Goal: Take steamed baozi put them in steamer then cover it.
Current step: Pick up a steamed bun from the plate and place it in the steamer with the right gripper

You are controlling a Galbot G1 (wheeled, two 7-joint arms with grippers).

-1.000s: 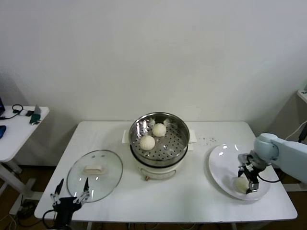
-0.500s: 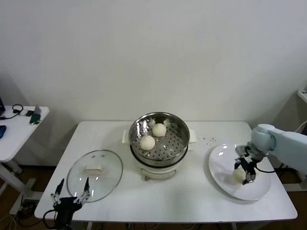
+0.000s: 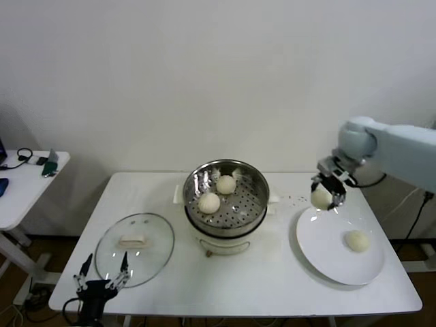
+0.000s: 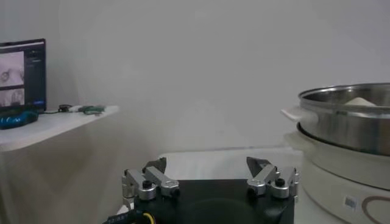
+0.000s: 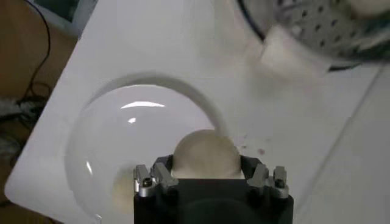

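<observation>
One steamed baozi [image 3: 321, 198] is being held clamped in the right tool [image 3: 328, 194], lifted above the desk [image 3: 272, 272] between the steamer [image 3: 226, 197] and the white plate [image 3: 327, 252]. Two more baozi [image 3: 217, 193] are lying inside the steamer, and another bun [image 3: 357, 240] is resting on the plate beside it. The cover [image 3: 134, 247] is lying flat on the desk on the steamer's other side. Near the cover, at the desk's front edge, the left tool [image 3: 101, 281] is being kept spread wide, holding nothing.
</observation>
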